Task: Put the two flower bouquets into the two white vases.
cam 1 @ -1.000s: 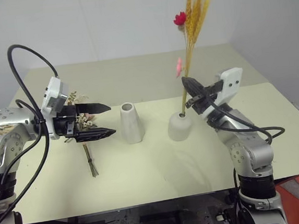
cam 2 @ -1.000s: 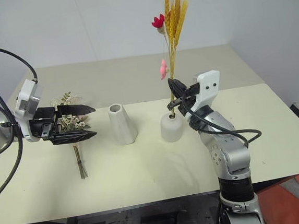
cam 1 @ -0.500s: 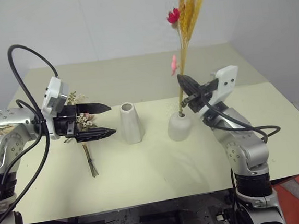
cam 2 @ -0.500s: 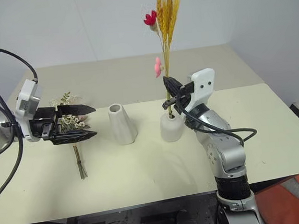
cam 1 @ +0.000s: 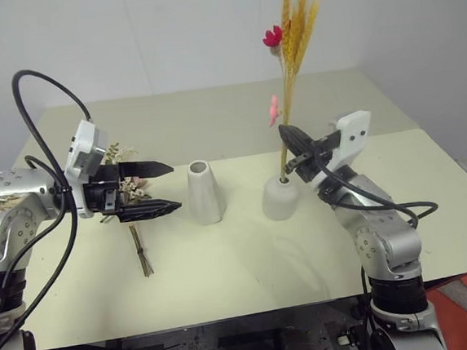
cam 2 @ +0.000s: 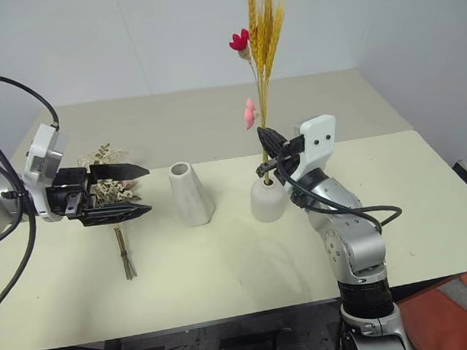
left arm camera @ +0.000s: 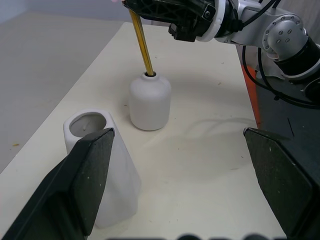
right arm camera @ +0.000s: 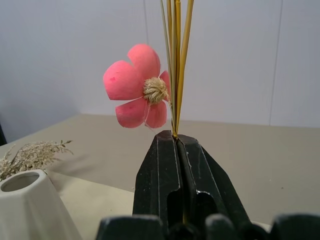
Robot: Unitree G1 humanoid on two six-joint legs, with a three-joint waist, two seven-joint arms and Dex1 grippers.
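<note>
1. My left gripper (cam 1: 162, 187) hangs above the table (cam 1: 249, 264), just to the left of the tall vase (cam 1: 204, 193), which I take as my landmark; its two black fingers stand wide apart, one over the other, pointing toward that vase and holding nothing.

2. The bushy bunch (cam 1: 126, 181) of cream and pink dried flowers with green sprigs lies flat on the table left of the tall vase, partly behind my left gripper; its thin stems (cam 1: 141, 254) run toward the near edge, clear of the vase; it is in no vase.

3. The tall vase itself stands upright near the middle of the table, a tapered white cone with a narrow mouth; in the left wrist view its mouth (left arm camera: 89, 124) looks empty.

4. The short vase (cam 1: 280, 197) stands upright just to the right of the tall vase, apart from it; it is a rounded white dome.

5. The golden spray (cam 1: 295, 24) rises from the mouth of the short vase, right of the tall vase and far higher than it; its stem end sits in that mouth; a red blossom (cam 1: 272, 36) shows near the top and a pink blossom (cam 1: 274, 110) lower down.

6. My right gripper (cam 1: 290, 147) is right of the tall vase, above the short vase; its fingers are pressed together on the spray's stems, just under the pink blossom.
</note>
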